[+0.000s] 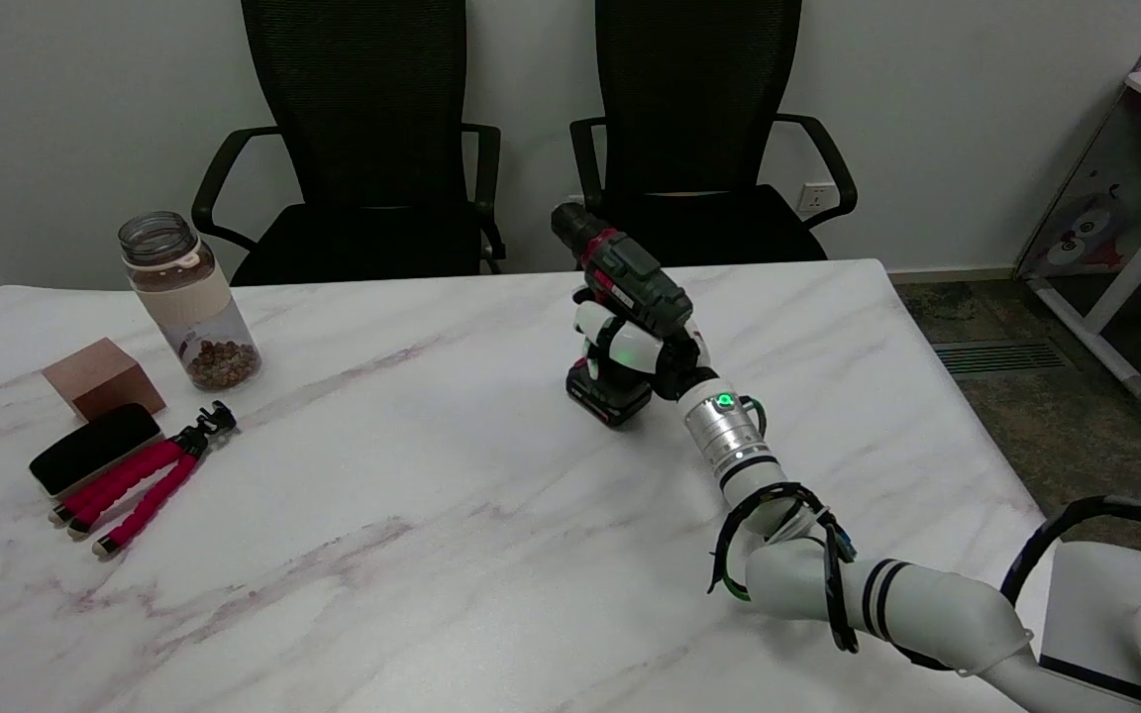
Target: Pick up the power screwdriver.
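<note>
The right hand (635, 349) is gripping the power screwdriver (620, 287), its white fingers (602, 322) wrapping around the handle near the middle of the marble table (412, 515). Well apart, at the table's left side, a clear jar (187, 299), a brown block (102, 376), a black case (95, 448) and a small tripod with pink legs (145, 480) are lying together. Two black chairs (372, 139) are standing behind the table. The screwdriver is standing upright, dark-bodied with a red ring behind the black chuck; whether its battery base is touching the tabletop is unclear.
</note>
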